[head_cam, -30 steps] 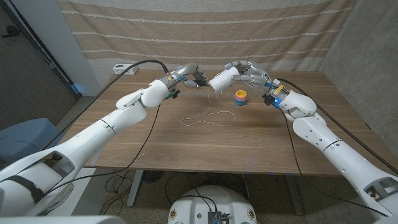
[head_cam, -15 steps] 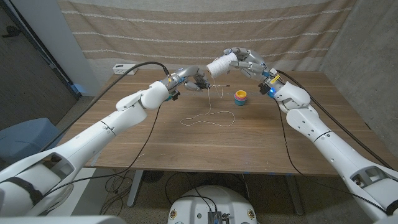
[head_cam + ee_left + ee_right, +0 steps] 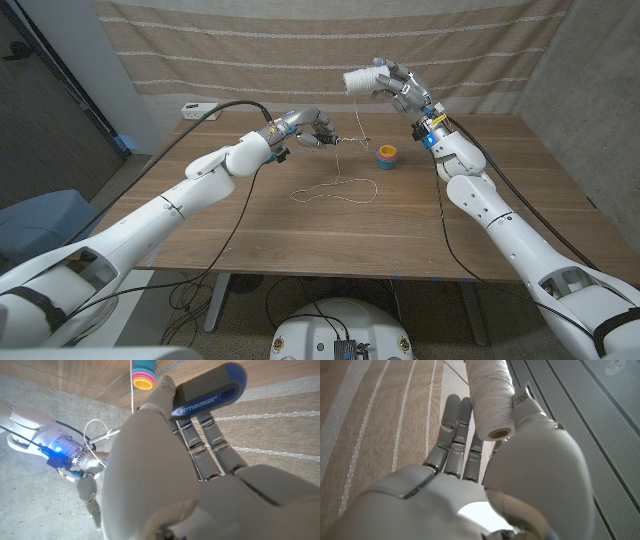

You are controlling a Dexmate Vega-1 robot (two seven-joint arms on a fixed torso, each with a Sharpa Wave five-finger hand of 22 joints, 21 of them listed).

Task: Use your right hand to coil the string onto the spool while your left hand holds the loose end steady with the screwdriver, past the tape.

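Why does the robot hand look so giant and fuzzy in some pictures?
In the left wrist view the left robot hand sits close to the camera, so it looms large and soft; same for the right robot hand in the right wrist view; the head view stays sharp.

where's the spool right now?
Head view: the spool is held up in the right hand, lifted well above the table's back middle, over the tape.

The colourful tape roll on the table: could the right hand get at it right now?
Probably not at once: the right hand is raised high, gripping the spool. The tape itself sits uncovered, nothing around it.
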